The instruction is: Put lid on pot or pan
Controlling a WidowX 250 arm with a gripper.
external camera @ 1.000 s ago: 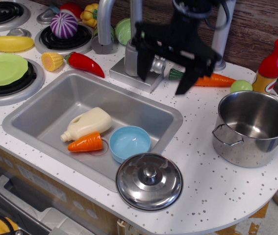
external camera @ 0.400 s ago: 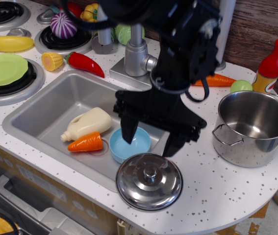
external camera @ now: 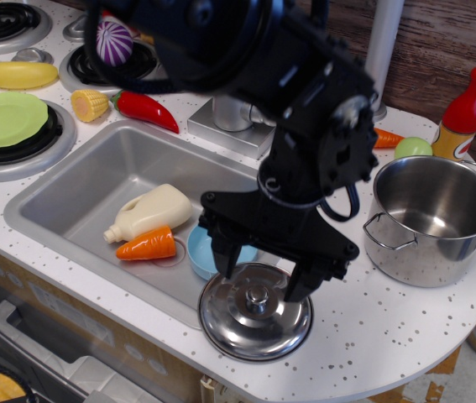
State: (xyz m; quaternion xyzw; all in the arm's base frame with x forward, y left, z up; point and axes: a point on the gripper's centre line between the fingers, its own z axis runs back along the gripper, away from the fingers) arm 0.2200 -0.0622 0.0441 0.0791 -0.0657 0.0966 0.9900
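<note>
Right, I have the gripper spread wide and empty, straddling the knob of the lid at the counter's front edge. Closing off-centre could skid it off; the pot waits near the right edge.

1 lid, 1 pot, 2 carrots — 1 blue bowl, 1 red pepper, 1 green plate, 1 ketchup btl

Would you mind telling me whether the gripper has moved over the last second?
Yes. The gripper came forward and down from beside the faucet, over the sink, and now straddles the knob of the lid.
</note>
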